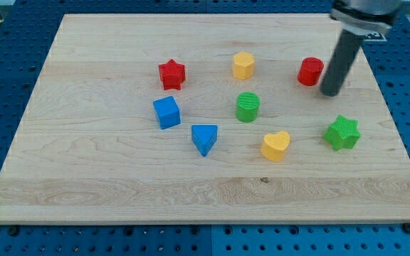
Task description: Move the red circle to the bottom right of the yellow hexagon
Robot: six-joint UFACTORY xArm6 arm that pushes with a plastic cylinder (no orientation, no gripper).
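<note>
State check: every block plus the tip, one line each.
red circle: upright, just left of my tip
my tip: on the board, no contact discernible
yellow hexagon: upright, free
red star: flat, free
green cylinder: upright
blue cube: flat
blue triangle: flat
yellow heart: flat
green star: flat

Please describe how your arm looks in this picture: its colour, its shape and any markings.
Only the arm's end shows, at the view's top right. It is a straight, dark, round rod with a slight sheen, ending in my tip. Above it sits a wider dark mount with a small black-and-white patterned marking. No cables show. My tip is just right of the red circle.
</note>
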